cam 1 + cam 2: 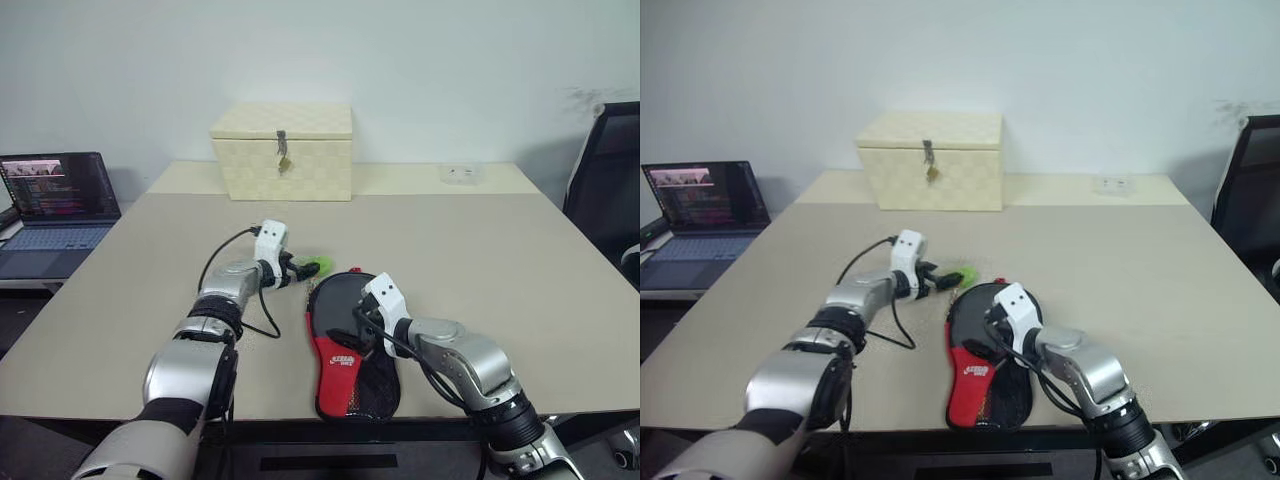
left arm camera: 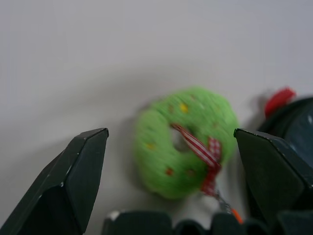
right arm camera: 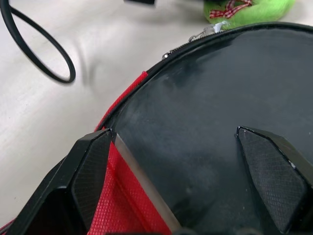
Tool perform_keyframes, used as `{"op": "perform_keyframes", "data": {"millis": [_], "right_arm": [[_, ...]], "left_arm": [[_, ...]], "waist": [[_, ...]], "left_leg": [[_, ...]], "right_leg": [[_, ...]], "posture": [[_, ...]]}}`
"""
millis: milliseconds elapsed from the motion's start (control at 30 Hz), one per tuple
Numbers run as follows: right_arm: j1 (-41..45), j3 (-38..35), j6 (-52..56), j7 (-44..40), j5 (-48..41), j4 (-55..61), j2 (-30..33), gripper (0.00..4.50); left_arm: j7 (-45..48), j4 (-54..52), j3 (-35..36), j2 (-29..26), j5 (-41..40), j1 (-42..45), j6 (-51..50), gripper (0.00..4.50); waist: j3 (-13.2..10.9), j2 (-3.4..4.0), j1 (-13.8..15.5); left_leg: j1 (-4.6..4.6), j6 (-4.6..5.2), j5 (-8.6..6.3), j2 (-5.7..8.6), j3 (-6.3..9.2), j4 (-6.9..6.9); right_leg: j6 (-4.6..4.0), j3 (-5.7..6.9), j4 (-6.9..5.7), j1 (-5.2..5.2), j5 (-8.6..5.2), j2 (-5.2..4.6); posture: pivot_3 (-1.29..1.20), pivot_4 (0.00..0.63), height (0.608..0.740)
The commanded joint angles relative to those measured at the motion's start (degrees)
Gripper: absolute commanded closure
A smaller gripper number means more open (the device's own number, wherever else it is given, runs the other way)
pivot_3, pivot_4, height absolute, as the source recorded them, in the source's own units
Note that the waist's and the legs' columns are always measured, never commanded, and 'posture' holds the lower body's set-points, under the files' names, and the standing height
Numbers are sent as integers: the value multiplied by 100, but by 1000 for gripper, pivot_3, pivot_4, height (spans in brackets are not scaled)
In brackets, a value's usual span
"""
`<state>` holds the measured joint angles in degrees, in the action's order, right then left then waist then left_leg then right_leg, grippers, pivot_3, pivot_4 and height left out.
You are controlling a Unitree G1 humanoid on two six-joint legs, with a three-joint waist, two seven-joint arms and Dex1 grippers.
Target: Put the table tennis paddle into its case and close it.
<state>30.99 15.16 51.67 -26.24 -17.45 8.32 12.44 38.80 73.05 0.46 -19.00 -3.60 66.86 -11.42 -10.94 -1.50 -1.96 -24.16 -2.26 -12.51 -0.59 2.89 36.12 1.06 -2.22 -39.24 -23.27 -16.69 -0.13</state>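
Beige worktop [image 1: 480,260] against white wall; cream box [image 1: 283,150] far, laptop [image 1: 55,205] left. Case [image 1: 350,362] near centre, partly behind right gripper [image 1: 358,322]. Left gripper [image 1: 303,268] beside green tag [image 1: 318,264]. Both jaws apart. Paddle hard to make out.

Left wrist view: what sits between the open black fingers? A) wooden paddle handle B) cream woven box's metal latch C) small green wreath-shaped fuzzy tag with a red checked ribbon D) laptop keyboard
C. The small green wreath-shaped fuzzy tag with a red checked ribbon lies on the pale table between the spread fingers of the left gripper, beside the edge of the black fabric paddle-shaped case.
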Motion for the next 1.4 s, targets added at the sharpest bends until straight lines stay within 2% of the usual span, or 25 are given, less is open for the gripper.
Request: {"op": "perform_keyframes", "data": {"millis": [33,167,267,467,633,1033,1267,1400], "right_arm": [[-33,-109,33,63,-18,318,-24,0],[-69,-147,47,102,-3,361,-29,0],[-47,-164,-53,133,50,342,-16,0],[157,-83,-341,106,140,126,-80,0],[366,160,-766,68,482,-680,-178,0],[280,392,-928,-99,929,-1867,-302,0],[-99,712,-567,-345,1075,-1475,-147,0],[-443,994,-283,-459,1123,-1049,-3,0]], "left_arm": [[-64,142,-52,1,264,192,204,22],[-103,208,-9,68,394,169,265,22],[-181,214,44,106,426,117,304,633],[-344,215,135,115,454,44,333,2764],[-451,213,196,112,480,-11,352,4457],[-1399,320,2,215,950,184,761,4489],[-1890,447,-294,505,1523,732,1191,4489],[-2062,502,-704,709,2038,1007,1554,4489]], "waist": [[0,0,-3],[0,0,4],[0,0,6],[0,0,0],[0,-1,-6],[18,-13,-41],[35,-36,-12],[52,-39,1]], "left_leg": [[0,0,0,-1,0,0],[3,0,1,2,1,10],[2,0,1,3,1,28],[2,1,0,3,2,58],[6,1,0,3,3,76],[30,1,0,2,0,78],[32,1,0,5,2,84],[31,0,0,11,2,80]], "right_leg": [[0,-1,-1,-1,0,0],[0,-1,-19,-1,0,0],[1,-1,-36,0,-1,0],[1,-2,-66,0,-1,4],[1,-2,-77,3,-1,8],[1,-8,-91,17,1,10],[5,-5,-92,25,4,10],[5,-5,-86,26,4,10]], "posture": [[0,150,740],[0,150,740],[0,150,740],[0,150,740],[0,150,740],[0,150,740],[0,150,740],[0,150,740]]}}
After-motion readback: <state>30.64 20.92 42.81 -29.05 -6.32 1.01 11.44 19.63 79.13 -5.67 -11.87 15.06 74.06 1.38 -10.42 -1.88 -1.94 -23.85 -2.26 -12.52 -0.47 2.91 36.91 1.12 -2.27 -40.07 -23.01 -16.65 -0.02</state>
